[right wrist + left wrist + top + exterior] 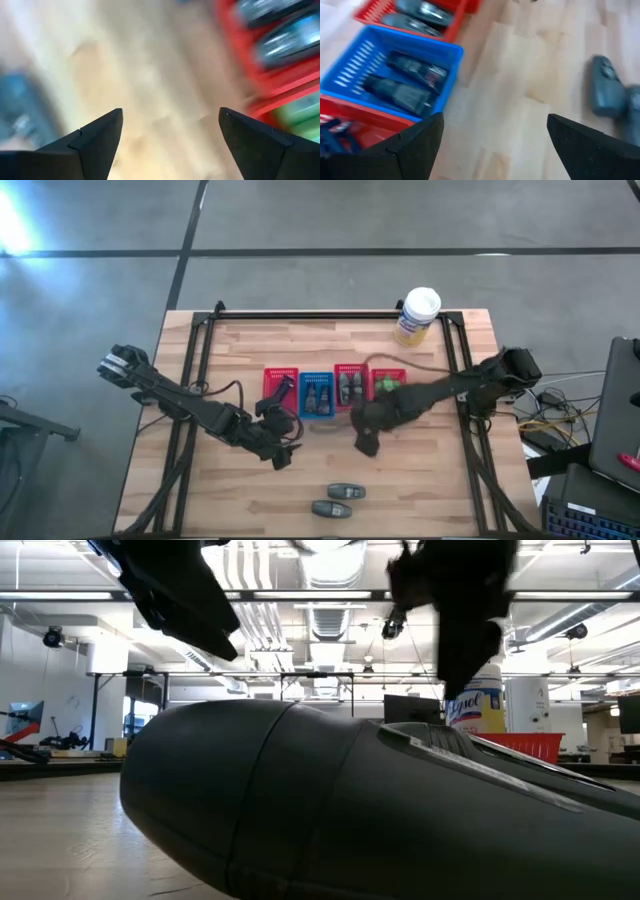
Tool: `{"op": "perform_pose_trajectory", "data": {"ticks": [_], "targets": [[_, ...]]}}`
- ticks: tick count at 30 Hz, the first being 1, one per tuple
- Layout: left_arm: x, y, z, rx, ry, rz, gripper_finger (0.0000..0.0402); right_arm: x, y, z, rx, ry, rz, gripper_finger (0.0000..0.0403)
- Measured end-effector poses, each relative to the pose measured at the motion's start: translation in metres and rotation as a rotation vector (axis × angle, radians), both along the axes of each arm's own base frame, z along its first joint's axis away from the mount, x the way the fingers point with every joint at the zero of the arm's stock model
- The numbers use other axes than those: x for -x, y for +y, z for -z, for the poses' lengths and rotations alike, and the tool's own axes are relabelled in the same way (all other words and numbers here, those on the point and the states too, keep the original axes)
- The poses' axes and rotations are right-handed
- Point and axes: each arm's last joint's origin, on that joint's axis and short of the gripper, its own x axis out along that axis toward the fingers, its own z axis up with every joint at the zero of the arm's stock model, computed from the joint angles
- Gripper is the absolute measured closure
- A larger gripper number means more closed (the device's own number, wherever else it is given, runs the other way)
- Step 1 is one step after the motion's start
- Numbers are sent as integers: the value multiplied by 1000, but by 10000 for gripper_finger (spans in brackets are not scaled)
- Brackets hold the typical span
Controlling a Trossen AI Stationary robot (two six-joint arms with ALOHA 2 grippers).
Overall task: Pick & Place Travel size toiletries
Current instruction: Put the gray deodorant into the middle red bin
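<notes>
Right claw (366, 442) hangs released and empty over bare wood just at 6 o'clock of the red baskets, its two dark wedge fingers (95, 142) spread with only planks between them. Left claw (280, 453) is released too, empty, low over the surface (420, 490) at 7 o'clock of the blue basket (318, 396), fingers (415, 145) wide apart. Four mesh plastic baskets sit touching in a row across the middle of the pale plank surface: three red, one blue. From 9 to 3 o'clock they run red (280, 376), blue, red (348, 386), red (388, 380). Inside the blue one lie two dark bottles (410, 82) side by side. Two grey oval bottles (350, 388) fill the third basket. Green bottles (388, 387) show in the fourth, partly hidden by the right arm, so no count. Dark thin things lie in the first basket, too blurred to name. Two more grey bottles (339, 500) lie loose near the 6 o'clock edge, one just beyond the other, well apart from both claws; in the low view one of them blocks most of the picture with its smooth rounded body. One white-and-yellow canister (417, 316) stands upright at the 1 o'clock corner. Black rails frame the surface on three sides.
</notes>
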Motion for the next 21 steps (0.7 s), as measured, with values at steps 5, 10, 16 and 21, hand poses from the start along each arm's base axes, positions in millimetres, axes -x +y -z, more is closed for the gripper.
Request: {"op": "perform_pose_trajectory", "data": {"ticks": [5, 10, 16, 21], "targets": [[3, -4, 5, 21, 38, 76, 42, 13, 44, 0, -24, -7, -104, 92], [8, -8, 13, 21, 54, 96, 42, 19, 78, 1, -63, -117, -209, 99], [11, -17, 21, 64, 11, 147, 42, 13, 103, 16, -70, -272, -282, 87], [16, -24, 24, 89, 1, 160, 42, 8, 120, 42, -54, -221, -314, 76]]}}
